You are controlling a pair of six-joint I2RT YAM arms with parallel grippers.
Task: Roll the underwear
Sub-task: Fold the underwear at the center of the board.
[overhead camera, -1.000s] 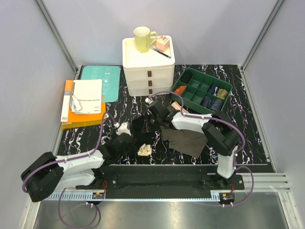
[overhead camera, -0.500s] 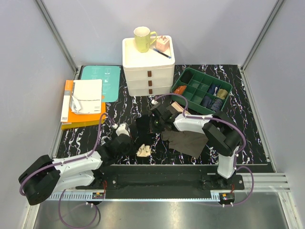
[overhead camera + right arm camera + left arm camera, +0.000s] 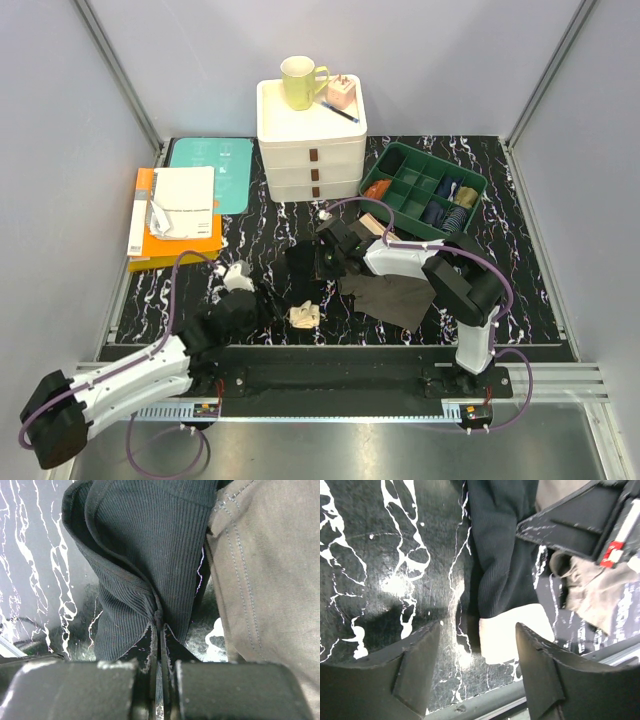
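Right gripper (image 3: 159,625) was clamped on a fold of the black boxer briefs (image 3: 145,555) near the middle of the worktop (image 3: 250,215), left gripper (image 3: 476,630) gaped empty at the beige waistband (image 3: 512,630) (olive-brown pair (image 3: 265,580) touching), so a pull could slip the pinch or drag both.

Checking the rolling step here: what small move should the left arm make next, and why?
Probably lower the left gripper and close it on the beige waistband. It stands open with the waistband's end lying in its gap, while the right gripper is shut on a fold of the black underwear, pinning it. A grip there would likely let it start rolling.
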